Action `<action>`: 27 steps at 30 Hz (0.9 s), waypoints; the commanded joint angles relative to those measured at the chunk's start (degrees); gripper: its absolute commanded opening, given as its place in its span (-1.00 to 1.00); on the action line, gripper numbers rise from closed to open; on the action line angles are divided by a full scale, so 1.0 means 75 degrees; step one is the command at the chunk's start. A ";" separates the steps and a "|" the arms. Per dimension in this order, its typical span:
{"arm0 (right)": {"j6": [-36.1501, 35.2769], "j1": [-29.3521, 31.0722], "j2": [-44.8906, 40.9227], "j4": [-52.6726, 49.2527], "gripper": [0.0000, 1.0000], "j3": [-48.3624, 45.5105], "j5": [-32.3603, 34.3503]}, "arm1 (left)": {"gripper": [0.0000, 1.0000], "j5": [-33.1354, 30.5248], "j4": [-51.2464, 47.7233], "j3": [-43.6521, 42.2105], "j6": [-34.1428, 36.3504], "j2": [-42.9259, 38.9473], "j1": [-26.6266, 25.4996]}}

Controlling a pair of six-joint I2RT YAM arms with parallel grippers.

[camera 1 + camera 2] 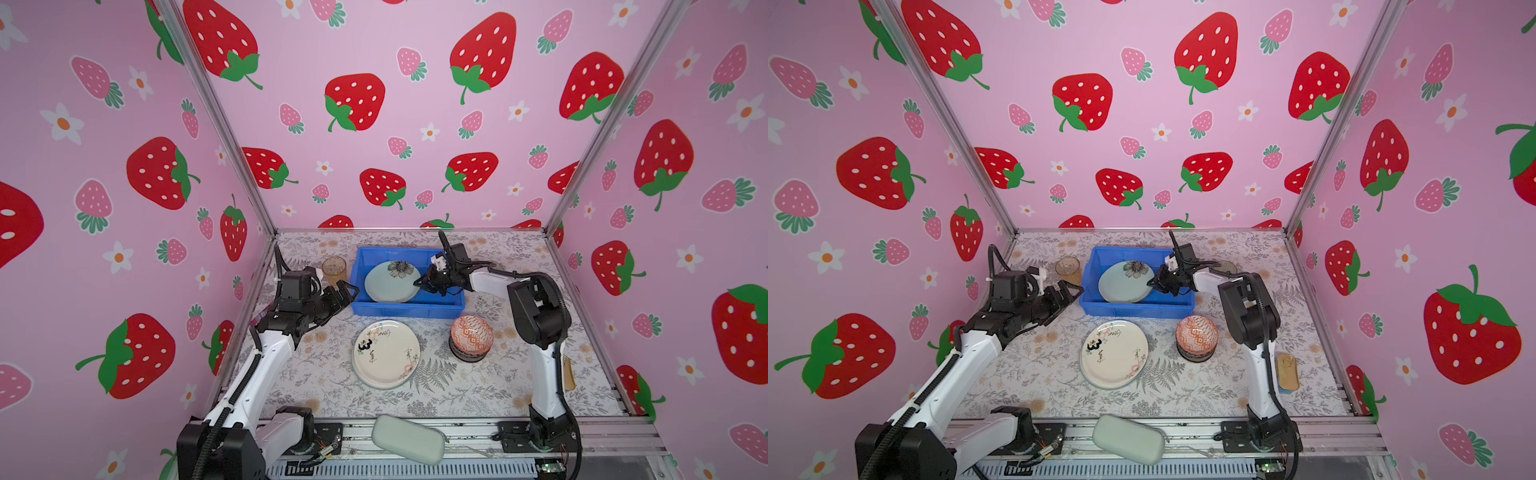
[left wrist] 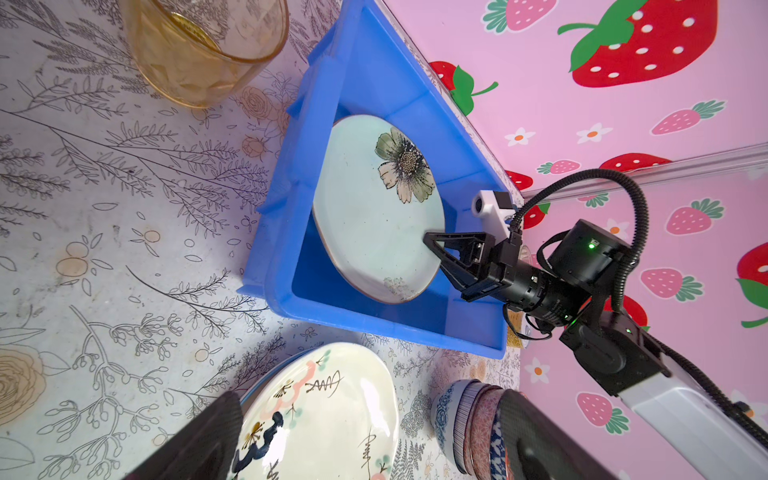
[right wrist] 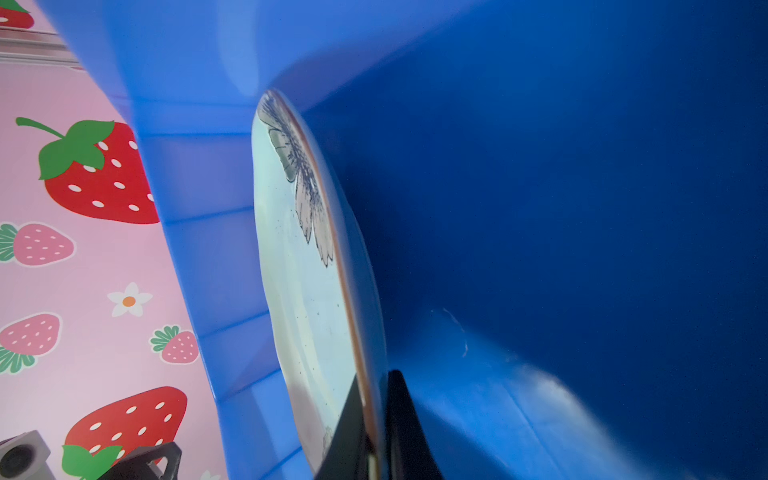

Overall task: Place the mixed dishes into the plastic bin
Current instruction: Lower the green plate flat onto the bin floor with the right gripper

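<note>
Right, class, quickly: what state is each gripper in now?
Left gripper: open, holding nothing.
Right gripper: shut on the rim of the pale green plate, inside the blue bin.

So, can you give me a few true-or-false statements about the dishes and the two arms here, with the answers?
1. The right gripper is shut on the rim of the pale green round flowered plate, inside the bright blue rectangular plastic bin. True.
2. The amber tumbler stands in the bin. False: the amber glass tumbler stands on the table beside it.
3. The left arm holds a plate. False: the left gripper is open and empty.
4. An orange patterned bowl tops a stack of bowls on the table. True.
</note>
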 commanded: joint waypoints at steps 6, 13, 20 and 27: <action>0.0333 0.0090 -0.0107 0.0852 -1.00 0.0406 -0.0283 | 0.98 0.0099 0.0233 -0.0089 -0.0002 0.0153 0.0046; 0.0512 0.0207 -0.0048 0.1021 -1.00 0.0418 -0.0283 | 0.98 0.0155 0.0290 -0.0097 -0.0024 0.0225 0.0046; 0.0583 0.0289 0.0019 0.1044 -1.00 0.0429 -0.0259 | 0.98 0.0163 0.0300 -0.0123 -0.0012 0.0225 0.0046; 0.0579 0.0312 0.0029 0.1007 -0.70 0.0399 -0.0214 | 0.98 0.0169 0.0309 -0.0202 -0.0023 0.0156 0.0046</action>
